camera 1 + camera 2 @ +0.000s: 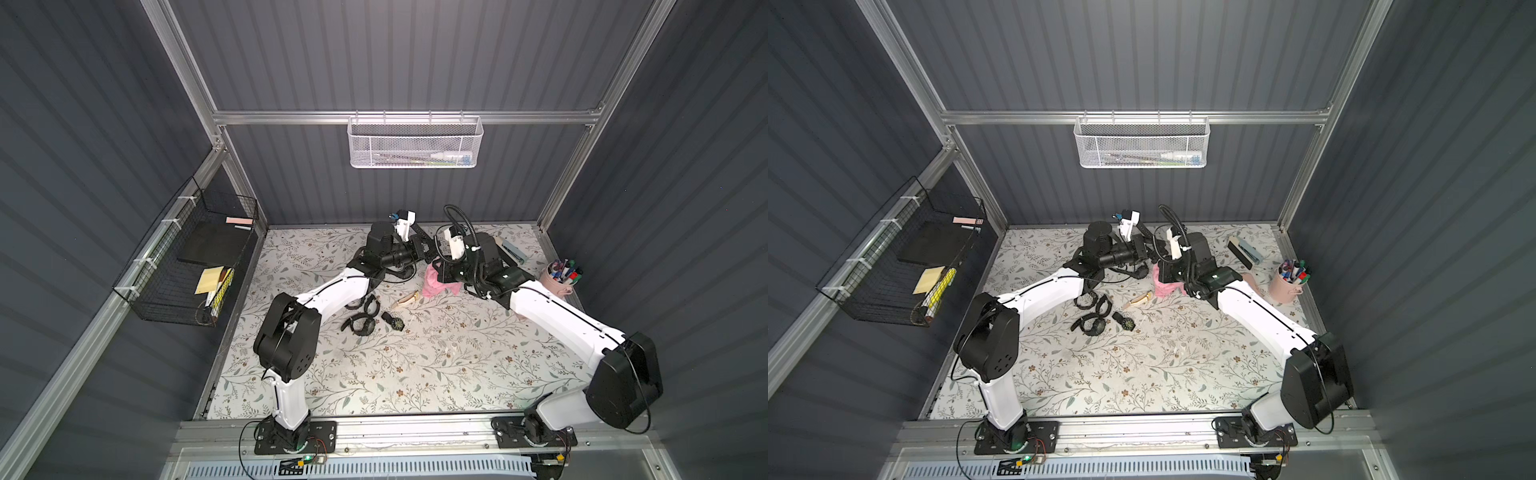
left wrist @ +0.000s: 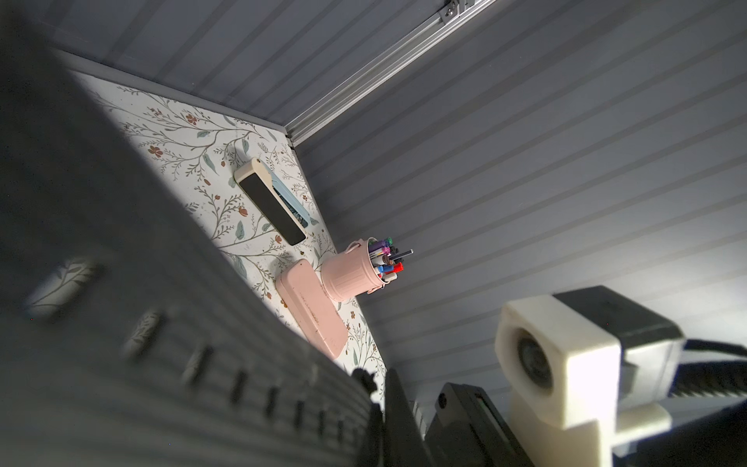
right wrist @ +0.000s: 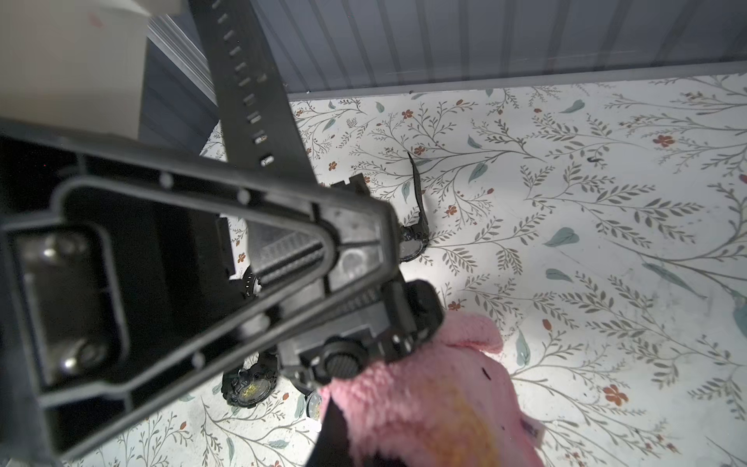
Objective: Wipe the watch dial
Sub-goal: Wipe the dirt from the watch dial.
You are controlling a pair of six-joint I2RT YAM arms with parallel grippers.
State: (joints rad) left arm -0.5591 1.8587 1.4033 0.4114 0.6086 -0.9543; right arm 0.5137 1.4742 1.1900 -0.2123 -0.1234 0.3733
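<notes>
1. Left hand (image 1: 422, 250): jaws drawn narrow on the watch (image 3: 376, 335), which it holds clear of the worktop (image 1: 415, 365).
2. Right hand (image 1: 441, 268): closed on the pink cloth (image 3: 424, 384), which hangs below the fingers.
3. Governing relation: the watch sits directly ahead of the right hand, between the two hands. The cloth touches the case beside the crown (image 3: 341, 362). We judge the right hand to be the wiping hand.
4. Long axis: the strap (image 3: 250, 101) runs from the case up and away from the cloth, steeply to the worktop and across the right hand's reach.
5. Dial direction: a left-hand finger hides it. We judge that it probably faces the cloth, but we cannot confirm this.
6. Spare watches (image 1: 359, 325) lie on the worktop, below both hands and well apart from them.
</notes>
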